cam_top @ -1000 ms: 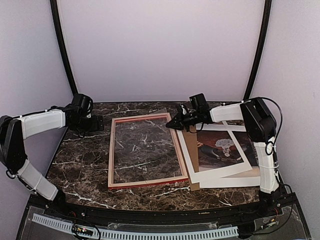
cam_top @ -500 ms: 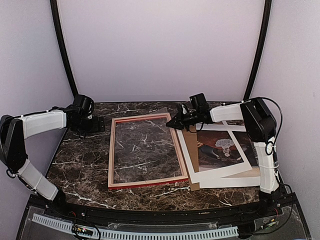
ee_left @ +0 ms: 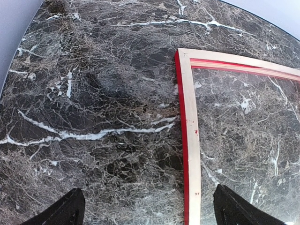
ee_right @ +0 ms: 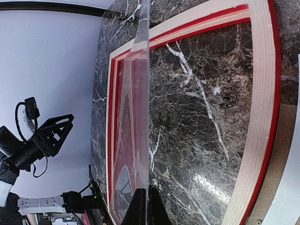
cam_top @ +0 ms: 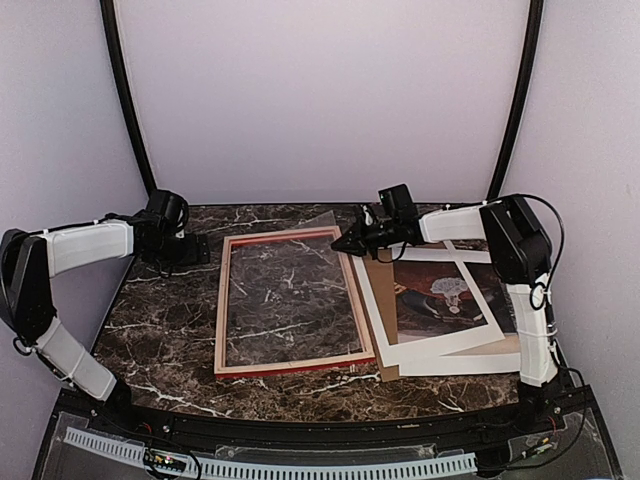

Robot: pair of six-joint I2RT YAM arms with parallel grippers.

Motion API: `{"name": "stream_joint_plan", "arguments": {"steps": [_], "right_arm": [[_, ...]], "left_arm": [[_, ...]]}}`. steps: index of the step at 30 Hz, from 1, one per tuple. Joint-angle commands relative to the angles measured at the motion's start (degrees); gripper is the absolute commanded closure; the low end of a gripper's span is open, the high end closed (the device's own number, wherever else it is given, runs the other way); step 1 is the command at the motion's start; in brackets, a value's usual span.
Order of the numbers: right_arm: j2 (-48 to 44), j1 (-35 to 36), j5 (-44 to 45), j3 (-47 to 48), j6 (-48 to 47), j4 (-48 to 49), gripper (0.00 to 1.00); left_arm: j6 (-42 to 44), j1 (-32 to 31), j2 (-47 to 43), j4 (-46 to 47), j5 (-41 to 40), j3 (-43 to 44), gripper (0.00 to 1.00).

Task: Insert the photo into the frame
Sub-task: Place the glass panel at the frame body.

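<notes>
- The left gripper [cam_top: 188,248], at middle left of the top view, hovers low with its jaws wide and empty, beside the frame [cam_top: 222,300] lying back-up at centre.
- The right gripper [cam_top: 345,243], at upper centre, pinches the clear sheet [ee_right: 136,117]. That thin edge could slip, or dragging it could shove the frame.
- The photo [cam_top: 445,295] lies at right, outside the frame.

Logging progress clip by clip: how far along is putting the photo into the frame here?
Done: the frame lies pale back up on the table. In hand: the right claw is shut on the clear sheet, held edge-up over the frame's far right corner; the left claw hangs open by the far left corner. Left: the photo lies face up on the brown board, outside the frame.
</notes>
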Motion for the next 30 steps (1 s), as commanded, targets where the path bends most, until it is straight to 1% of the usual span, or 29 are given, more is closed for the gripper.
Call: {"name": "stream_joint_plan", "arguments": {"steps": [1, 19, 30], "right_arm": [[1.0, -0.1, 0.4, 1.7, -0.5, 3.7, 1.00], [-4.7, -0.6, -5.1, 0.3, -3.7, 6.5, 1.00], [-5.3, -0.4, -8.5, -0.7, -1.7, 11.1, 1.00]], "left_arm": [[-0.4, -0.5, 0.5, 0.7, 0.6, -1.0, 0.02], [-1.4, -0.7, 1.5, 1.7, 0.7, -1.6, 0.02], [-1.3, -0.7, 1.0, 1.4, 0.0, -1.6, 0.01]]}}
